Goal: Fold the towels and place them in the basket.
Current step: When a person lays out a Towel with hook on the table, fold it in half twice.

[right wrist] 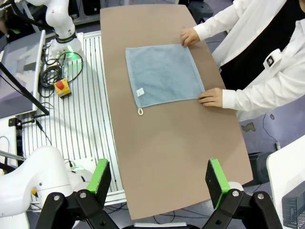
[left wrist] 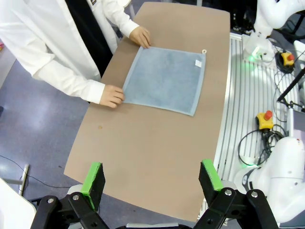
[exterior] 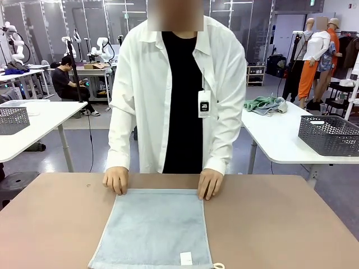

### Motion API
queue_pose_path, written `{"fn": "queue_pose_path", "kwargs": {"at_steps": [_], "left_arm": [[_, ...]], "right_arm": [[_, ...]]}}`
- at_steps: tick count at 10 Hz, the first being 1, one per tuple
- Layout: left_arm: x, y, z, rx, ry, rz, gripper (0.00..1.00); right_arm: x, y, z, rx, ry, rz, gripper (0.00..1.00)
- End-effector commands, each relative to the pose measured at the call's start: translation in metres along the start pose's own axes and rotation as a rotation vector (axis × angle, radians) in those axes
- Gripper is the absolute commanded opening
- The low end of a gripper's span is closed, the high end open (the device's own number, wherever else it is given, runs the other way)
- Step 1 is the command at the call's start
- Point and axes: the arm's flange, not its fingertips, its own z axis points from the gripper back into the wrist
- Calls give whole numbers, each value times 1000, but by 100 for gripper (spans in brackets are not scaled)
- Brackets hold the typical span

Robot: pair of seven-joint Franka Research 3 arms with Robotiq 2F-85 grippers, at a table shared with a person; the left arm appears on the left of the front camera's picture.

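Behind the brown desk a large hall is seen, with white tables on both sides; a dark grey lattice basket stands on the table at the right, and a bundle of greenish cloth lies on the same table further back.

On the desk one pale blue-grey towel is spread flat and unfolded. It is placed about midway between the left and right ends of the desk, and it reaches from just beside the far edge most of the way to the near edge. A small white label is sewn near its near right corner, and a cream loop sticks out from that same corner onto the desk.

A person in a white shirt stands at the far edge. One hand is laid on the far left corner of the towel and the other hand on the far right corner, fingers down on the cloth.

The left end effector is held high above the left end of the desk, well apart from the towel; its green pads are spread wide and nothing is between them. The right end effector is held likewise above the right end of the desk, fingers wide apart and empty.
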Motion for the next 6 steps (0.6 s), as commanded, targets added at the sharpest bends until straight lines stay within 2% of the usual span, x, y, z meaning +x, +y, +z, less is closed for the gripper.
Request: {"fn": "queue_pose_path", "kwargs": {"at_steps": [1, 6], "left_arm": [[0, 0, 0, -1, -1, -2, 100], [0, 0, 0, -1, -1, -2, 100]], "right_arm": [[1, 2, 0, 0, -4, 5, 100], [1, 2, 0, 0, -4, 5, 100]]}}
